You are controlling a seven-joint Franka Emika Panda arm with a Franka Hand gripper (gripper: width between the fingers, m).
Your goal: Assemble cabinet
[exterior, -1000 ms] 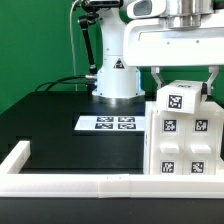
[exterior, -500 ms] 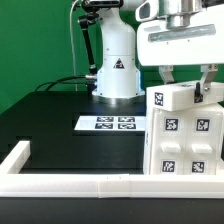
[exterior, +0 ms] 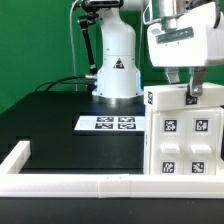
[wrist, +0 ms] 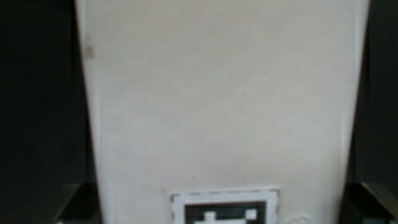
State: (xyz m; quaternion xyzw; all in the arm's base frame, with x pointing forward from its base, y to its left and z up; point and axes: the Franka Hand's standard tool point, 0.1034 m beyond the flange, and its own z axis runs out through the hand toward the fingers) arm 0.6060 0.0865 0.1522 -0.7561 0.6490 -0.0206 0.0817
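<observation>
The arm stood upright at centre frame; the gripper (exterior: 187,88) hung at upper right, fingers (exterior: 191,90) pointing down, spread apart.

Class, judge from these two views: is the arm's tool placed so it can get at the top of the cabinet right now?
Probably yes. The tool sits directly at the top of the cabinet, with a white block between its fingers; whether it grips is unclear.

Overall light: bright and even in the exterior view, dim in the wrist view.
Glare: the white arm base (exterior: 117,75) and cabinet (exterior: 185,135) look nearly washed out against the black surface (exterior: 60,125).
Shadows: soft, faint along the white border rail (exterior: 90,183).
Sharpness: exterior view coarse and slightly soft; wrist view blurred, its tag (wrist: 228,207) smeared.
Wrist-view edges: dark on both sides.
</observation>
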